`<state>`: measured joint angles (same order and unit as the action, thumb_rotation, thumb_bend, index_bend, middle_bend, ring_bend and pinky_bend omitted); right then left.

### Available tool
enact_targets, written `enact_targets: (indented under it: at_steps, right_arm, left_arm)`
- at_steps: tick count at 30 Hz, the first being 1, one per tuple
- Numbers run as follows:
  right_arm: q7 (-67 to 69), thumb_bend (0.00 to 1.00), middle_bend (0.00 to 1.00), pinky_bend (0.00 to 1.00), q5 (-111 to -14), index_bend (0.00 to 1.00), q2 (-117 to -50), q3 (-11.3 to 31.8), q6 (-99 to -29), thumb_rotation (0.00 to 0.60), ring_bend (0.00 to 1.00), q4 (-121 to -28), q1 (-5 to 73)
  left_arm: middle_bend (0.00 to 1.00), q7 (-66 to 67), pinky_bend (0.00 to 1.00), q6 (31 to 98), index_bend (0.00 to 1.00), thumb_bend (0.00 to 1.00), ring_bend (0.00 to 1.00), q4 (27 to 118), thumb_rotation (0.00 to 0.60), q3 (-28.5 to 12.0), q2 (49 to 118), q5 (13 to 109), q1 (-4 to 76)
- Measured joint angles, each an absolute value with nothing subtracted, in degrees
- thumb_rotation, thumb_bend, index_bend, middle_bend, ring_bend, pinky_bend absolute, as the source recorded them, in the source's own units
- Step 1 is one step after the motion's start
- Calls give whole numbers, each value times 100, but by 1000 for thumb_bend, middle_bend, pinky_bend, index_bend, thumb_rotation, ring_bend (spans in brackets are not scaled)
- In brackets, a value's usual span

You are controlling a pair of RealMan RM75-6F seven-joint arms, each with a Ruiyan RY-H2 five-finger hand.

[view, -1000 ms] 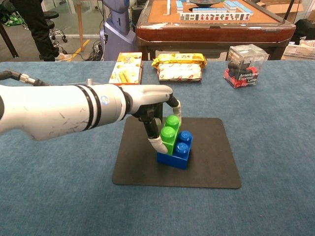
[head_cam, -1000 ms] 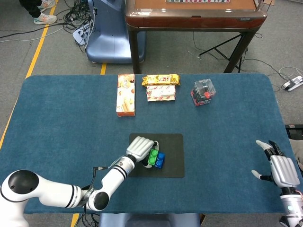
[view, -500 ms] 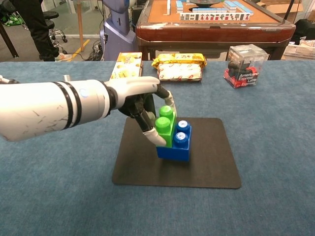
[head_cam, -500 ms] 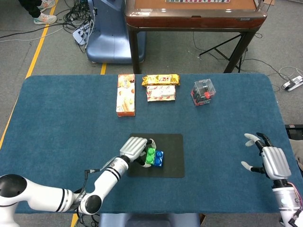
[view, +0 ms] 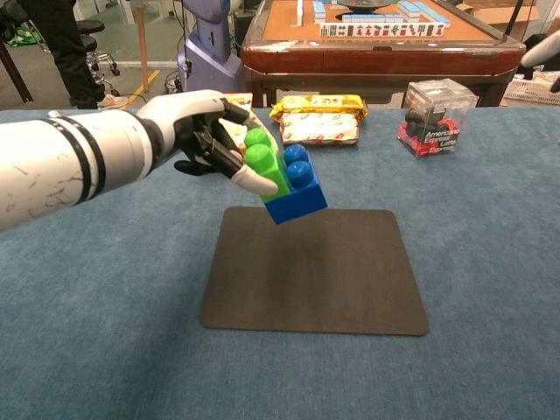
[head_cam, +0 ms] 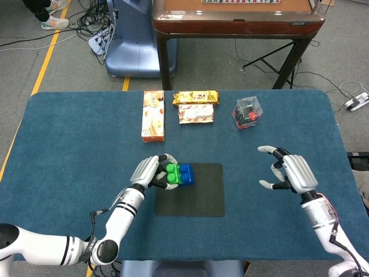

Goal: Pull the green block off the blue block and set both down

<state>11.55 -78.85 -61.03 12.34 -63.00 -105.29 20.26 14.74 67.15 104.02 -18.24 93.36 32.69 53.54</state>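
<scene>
chest view has the left hand (view: 203,131) up over the table, fingers pinching the green block (view: 265,164), which is locked onto the blue block (view: 296,187), the pair tilted and hanging clear above the black mat (view: 315,271). the blue block juts out rightward from the grip, its free end facing across toward the other arm. over on the right in the head view, the right hand (head_cam: 290,171) floats with fingers spread and nothing held, well apart from the stack, so my read is it must cross leftward to seize that blue end.
</scene>
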Motion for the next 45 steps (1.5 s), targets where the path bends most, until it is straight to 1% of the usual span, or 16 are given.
enact_targets:
  at_steps: [7, 15, 17, 21, 23, 25, 33, 38, 45]
  right_arm:
    - [1190, 0, 991, 1000, -7210, 233, -6058, 1610, -5356, 600, 1000, -10713, 2849]
    - [1260, 0, 991, 1000, -6214, 182, -6072, 1979, -4234, 600, 1000, -10727, 3797]
    - [1272, 0, 990, 1000, -5979, 145, -6065, 2047, -4006, 600, 1000, -10707, 4008]
    - [1240, 0, 984, 1000, -5473, 58, -6058, 2148, -3634, 600, 1000, -10606, 4458]
    - [1194, 0, 981, 1000, -5255, 19, -6059, 2155, -3510, 600, 1000, -10548, 4642]
    - [1114, 0, 975, 1000, -4994, 2, -6060, 2136, -3377, 600, 1000, -10475, 4852]
    - [929, 0, 962, 1000, -3974, 0, -6142, 1890, -2914, 600, 1000, -10175, 5582]
    - [934, 0, 962, 1000, -3728, 0, -6287, 1731, -2697, 600, 1000, -9998, 5876]
    - [948, 0, 962, 1000, -3593, 0, -6565, 1604, -2810, 600, 1000, -9844, 6089]
  left_arm:
    - [1000, 1309, 996, 7205, 563, 172, 877, 10316, 600, -2062, 9612, 3439, 5137]
    - [1000, 1073, 1000, 7529, 577, 173, 892, 10444, 600, -2515, 9776, 3337, 4940]
    - [1000, 1029, 1000, 7571, 577, 173, 894, 10494, 600, -2607, 9810, 3273, 4881]
    - [1000, 1047, 1000, 7550, 577, 174, 895, 10551, 600, -2648, 9816, 3240, 4814]
    - [1000, 1059, 1000, 7553, 577, 173, 895, 10557, 600, -2645, 9824, 3271, 4779]
    - [1000, 1065, 1000, 7553, 577, 173, 895, 10559, 600, -2644, 9829, 3294, 4753]
    - [1000, 1029, 1000, 7541, 575, 173, 895, 10589, 600, -2713, 9824, 3448, 4652]
    - [1000, 1039, 1000, 7519, 575, 173, 896, 10635, 600, -2754, 9796, 3488, 4604]
    - [1000, 1027, 1000, 7481, 576, 173, 895, 10664, 600, -2791, 9771, 3512, 4543]
